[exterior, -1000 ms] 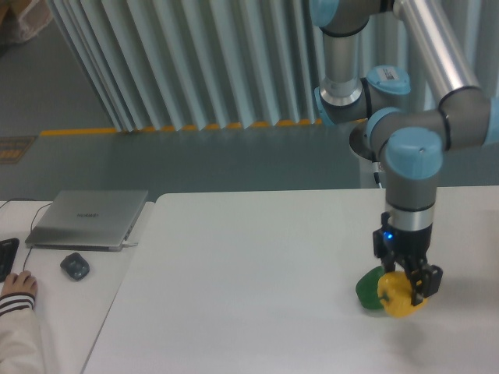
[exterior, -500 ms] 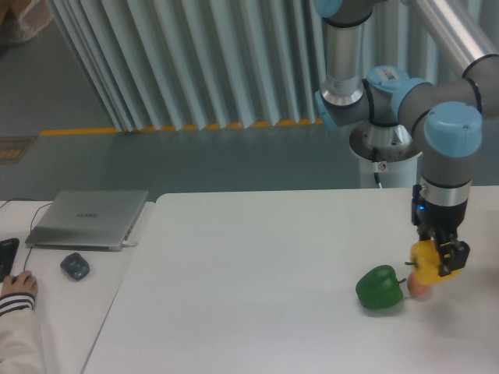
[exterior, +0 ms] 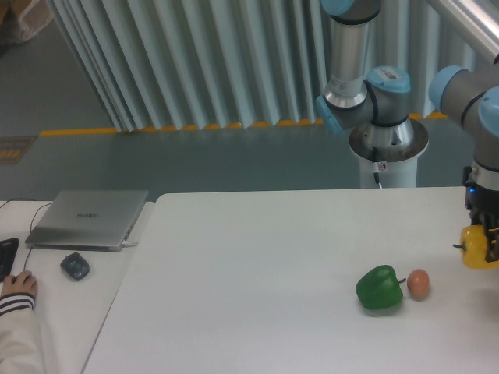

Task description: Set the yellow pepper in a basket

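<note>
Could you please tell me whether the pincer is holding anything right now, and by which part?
The pincer holds the yellow pepper, gripped across its upper body at the frame's right edge, lifted off the table.

Two peppers are counted: one yellow pepper [exterior: 475, 248], held between the jaws of the one gripper [exterior: 485, 241] at the right edge of view, and one green pepper [exterior: 380, 288], well to the left of the jaws and lower. One orange-pink egg-like ball [exterior: 419, 284] is counted just beside the green pepper, on the side nearer the jaws. One laptop [exterior: 88, 219], one mouse [exterior: 75, 266] and one human hand [exterior: 17, 287] are counted far left of the jaws.
</note>
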Motion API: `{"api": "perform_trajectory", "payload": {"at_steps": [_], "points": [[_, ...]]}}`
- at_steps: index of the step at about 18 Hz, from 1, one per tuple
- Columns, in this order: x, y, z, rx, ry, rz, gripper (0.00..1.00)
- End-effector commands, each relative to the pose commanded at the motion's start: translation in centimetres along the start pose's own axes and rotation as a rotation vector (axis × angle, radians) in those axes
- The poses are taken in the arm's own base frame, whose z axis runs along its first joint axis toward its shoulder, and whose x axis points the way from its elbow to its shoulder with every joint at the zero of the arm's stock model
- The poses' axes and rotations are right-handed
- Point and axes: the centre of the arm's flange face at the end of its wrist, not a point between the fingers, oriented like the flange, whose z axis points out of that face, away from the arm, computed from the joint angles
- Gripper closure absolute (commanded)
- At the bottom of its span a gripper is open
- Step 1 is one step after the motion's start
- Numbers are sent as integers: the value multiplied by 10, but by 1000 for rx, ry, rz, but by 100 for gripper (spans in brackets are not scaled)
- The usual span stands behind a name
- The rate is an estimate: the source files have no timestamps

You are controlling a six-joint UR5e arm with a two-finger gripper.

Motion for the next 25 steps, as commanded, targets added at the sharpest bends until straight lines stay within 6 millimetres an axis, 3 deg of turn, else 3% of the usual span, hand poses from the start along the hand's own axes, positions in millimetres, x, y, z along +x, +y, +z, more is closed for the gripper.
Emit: {"api": "perform_trajectory", "payload": {"at_steps": [4, 8, 9, 12, 18, 21, 25], "points": [[-1, 37, -6, -20, -33, 71, 55], [-11, 59, -9, -60, -125, 1, 55], [-13, 73, -8, -63, -142, -41, 55], [-31, 86, 3, -87, -204, -88, 55], [-49, 114, 38, -95, -224, -135, 54], [-54, 127, 44, -100, -229, -148, 54], [-55, 138, 48, -102, -227, -160, 36]]}}
